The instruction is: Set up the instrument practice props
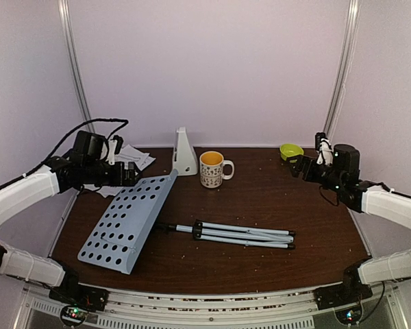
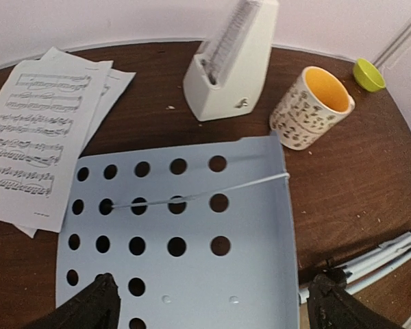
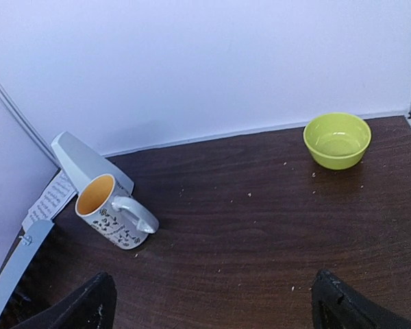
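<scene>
The pale perforated music stand desk point(image 1: 127, 221) lies flat on the table at the left, with its folded grey tripod point(image 1: 243, 234) stretched to the right. The desk fills the left wrist view point(image 2: 192, 260); tripod legs point(image 2: 370, 264) show at its right. Sheet-music pages point(image 1: 127, 161) lie at the back left, also in the left wrist view point(image 2: 41, 130). The white metronome point(image 1: 184, 153) stands at the back, seen close point(image 2: 236, 62). My left gripper point(image 1: 127, 175) is open above the desk's far end, holding nothing. My right gripper point(image 1: 303, 167) is open and empty at the back right.
A patterned mug with orange inside point(image 1: 213, 168) stands right of the metronome, also in both wrist views point(image 2: 309, 108) point(image 3: 113, 212). A small green bowl point(image 1: 291, 151) sits at the back right corner point(image 3: 337, 140). White walls close in the table.
</scene>
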Tool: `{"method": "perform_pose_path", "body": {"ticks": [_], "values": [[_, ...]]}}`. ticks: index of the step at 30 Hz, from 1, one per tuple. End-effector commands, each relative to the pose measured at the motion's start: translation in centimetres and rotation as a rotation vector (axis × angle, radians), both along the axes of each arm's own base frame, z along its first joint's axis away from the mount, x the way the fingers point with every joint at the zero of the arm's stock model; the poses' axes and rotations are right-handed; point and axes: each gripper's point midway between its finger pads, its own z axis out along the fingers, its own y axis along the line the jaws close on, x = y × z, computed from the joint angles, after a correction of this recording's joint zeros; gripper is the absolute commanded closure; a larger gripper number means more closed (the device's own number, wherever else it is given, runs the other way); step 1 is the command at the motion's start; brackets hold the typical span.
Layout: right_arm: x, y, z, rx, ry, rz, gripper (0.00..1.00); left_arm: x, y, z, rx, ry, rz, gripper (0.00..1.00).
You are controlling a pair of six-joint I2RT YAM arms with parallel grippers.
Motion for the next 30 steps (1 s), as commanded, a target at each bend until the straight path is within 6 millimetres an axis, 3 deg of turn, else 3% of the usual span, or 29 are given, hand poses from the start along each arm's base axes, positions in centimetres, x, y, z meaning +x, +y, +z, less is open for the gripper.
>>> {"method": "perform_pose_path", "body": {"ticks": [1,7,14,30], "values": [[1.2,-1.7,4.2,-0.037,-0.13,-0.109,0.0,-1.4,-4.2,2.1,-0.039,-0.041,-0.158,0.02],[1.9,-0.7,5.6,-0.025,-0.157,-0.066,0.0,-2.3,-7.8,-0.1,-0.017,0.027,-0.22,0.02],[2.2,0.7,4.6,-0.011,-0.123,0.001,0.0,-2.3,-10.3,-2.4,0.006,0.105,-0.207,0.05],[1.9,2.8,3.0,0.066,-0.084,0.111,0.0,-2.5,-11.1,-6.8,-0.006,0.248,-0.161,0.48]]}}
